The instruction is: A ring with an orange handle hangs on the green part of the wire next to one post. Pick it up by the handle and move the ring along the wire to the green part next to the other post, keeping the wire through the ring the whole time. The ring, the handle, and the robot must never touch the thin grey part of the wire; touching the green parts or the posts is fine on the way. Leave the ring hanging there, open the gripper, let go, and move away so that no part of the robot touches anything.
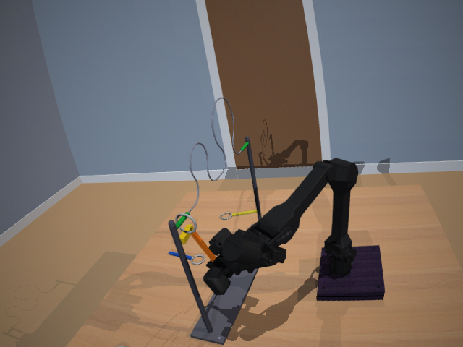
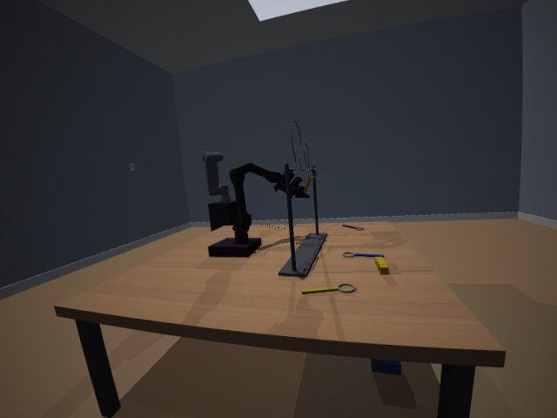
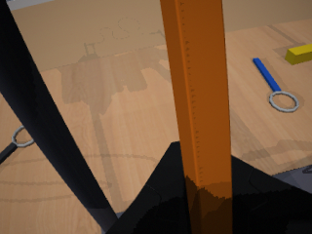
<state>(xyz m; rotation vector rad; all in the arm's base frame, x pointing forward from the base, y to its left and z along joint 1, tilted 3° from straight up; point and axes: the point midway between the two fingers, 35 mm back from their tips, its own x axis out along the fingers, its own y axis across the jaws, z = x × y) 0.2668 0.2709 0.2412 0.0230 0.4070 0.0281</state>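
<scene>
My gripper (image 1: 213, 262) (image 2: 305, 193) (image 3: 186, 149) is shut on the orange handle (image 1: 202, 244) (image 2: 308, 185) (image 3: 205, 97), which slants up from the fingers to the ring (image 1: 195, 224). In the top view the ring is around the green part (image 1: 181, 220) beside the nearer post (image 1: 190, 274) (image 2: 315, 202) (image 3: 44, 107), close to the post top. Whether ring and green part touch cannot be told. The thin grey wire (image 1: 190, 160) rises from this green part in loops to the other green part (image 1: 244, 146) at the other post (image 1: 252, 175) (image 2: 290, 220). The wrist view does not show the ring.
The posts stand on a dark base plate (image 1: 239, 291) (image 2: 310, 249). A blue-handled ring tool (image 1: 179, 255) (image 2: 368, 254) (image 3: 266, 75), a yellow-handled one (image 1: 244, 213) (image 2: 319, 290), a dark-handled one (image 2: 351, 225) and a yellow block (image 1: 186, 233) (image 2: 381, 265) lie on the table.
</scene>
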